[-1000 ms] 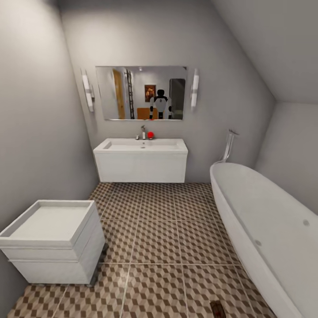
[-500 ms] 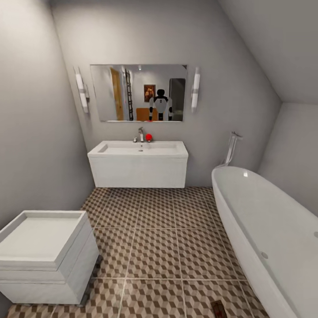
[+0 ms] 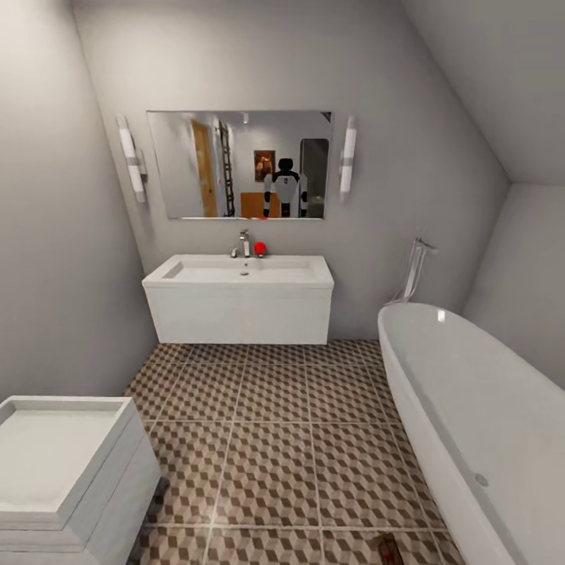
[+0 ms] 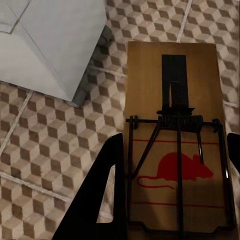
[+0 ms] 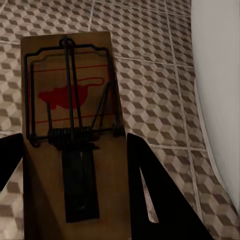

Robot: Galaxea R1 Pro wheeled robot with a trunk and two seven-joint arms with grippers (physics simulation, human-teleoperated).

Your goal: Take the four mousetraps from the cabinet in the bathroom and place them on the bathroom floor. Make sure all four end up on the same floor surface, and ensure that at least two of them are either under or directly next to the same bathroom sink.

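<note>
bathroom, robot on its way in, one mousetrap in each arm. left gripper: fingers either side of a wooden mousetrap, clamped on it, red mouse mark up, carried above the bathroom floor near the corner of a low white unit. right gripper: fingers closed on a second mousetrap, over the cube-pattern tiles beside the white bathtub. ahead: wall-hung sink on its white vanity, tap, mirror, bare tiles beneath. judgement: two traps fetched and in hand, neither set down; both belong by this sink, and two more seemingly remain at the cabinet.
</note>
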